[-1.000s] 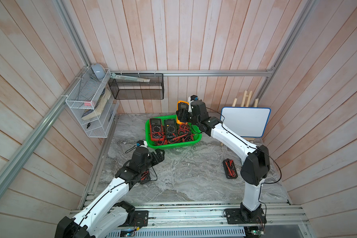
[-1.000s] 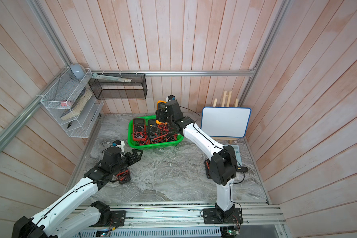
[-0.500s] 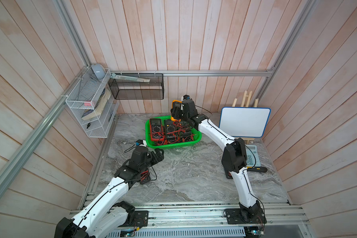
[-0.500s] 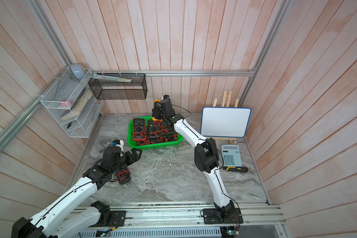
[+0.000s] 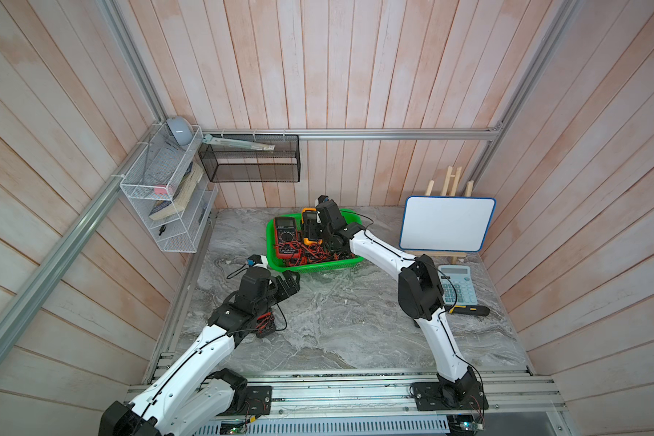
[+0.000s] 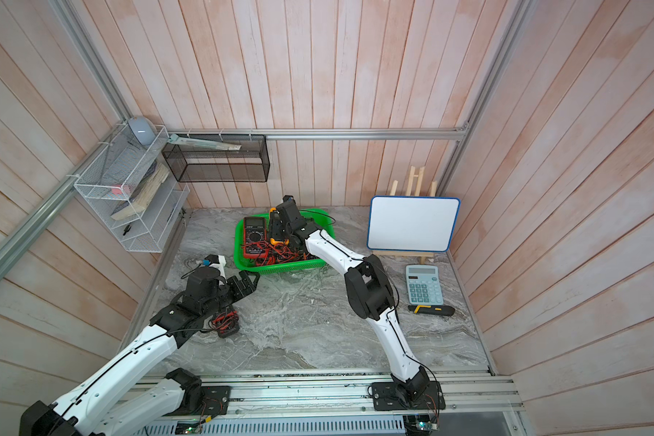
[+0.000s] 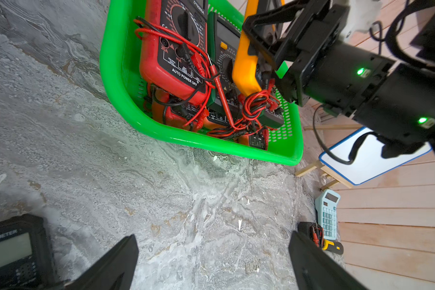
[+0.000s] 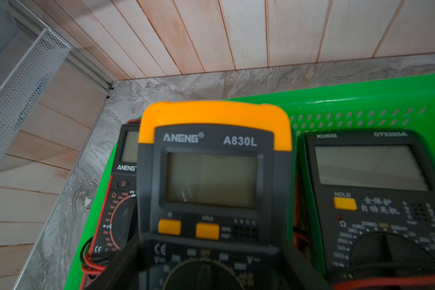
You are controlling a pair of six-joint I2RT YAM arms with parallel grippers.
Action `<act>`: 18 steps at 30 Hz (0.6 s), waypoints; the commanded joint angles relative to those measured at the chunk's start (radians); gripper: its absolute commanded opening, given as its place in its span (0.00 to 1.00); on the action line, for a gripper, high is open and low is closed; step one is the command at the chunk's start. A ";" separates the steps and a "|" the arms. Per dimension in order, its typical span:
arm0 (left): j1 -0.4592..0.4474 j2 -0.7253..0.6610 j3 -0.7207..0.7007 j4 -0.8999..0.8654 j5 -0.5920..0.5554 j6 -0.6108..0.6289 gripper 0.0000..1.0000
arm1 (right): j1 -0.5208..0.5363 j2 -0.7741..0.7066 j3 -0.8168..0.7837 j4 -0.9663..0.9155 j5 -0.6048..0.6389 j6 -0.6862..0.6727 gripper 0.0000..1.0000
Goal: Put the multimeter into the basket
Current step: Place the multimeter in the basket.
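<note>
One orange ANENG multimeter (image 8: 211, 175) sat clenched in the right claw (image 5: 314, 228) over the green basket (image 5: 318, 268) (poised for lowering, I judge); the left claw (image 7: 211, 241) hung released beside it.

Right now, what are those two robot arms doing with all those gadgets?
They are packing multimeters into the green basket. The right pincer is shut on an orange multimeter and holds it over the basket, above a red multimeter and a dark green multimeter that lie inside with tangled wires. The left pincer is open and empty, well above the table. A black multimeter lies on the table under that arm.
</note>
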 commanded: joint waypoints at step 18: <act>0.004 -0.004 0.073 -0.037 -0.032 0.008 1.00 | 0.025 0.071 0.011 -0.080 0.087 -0.043 0.79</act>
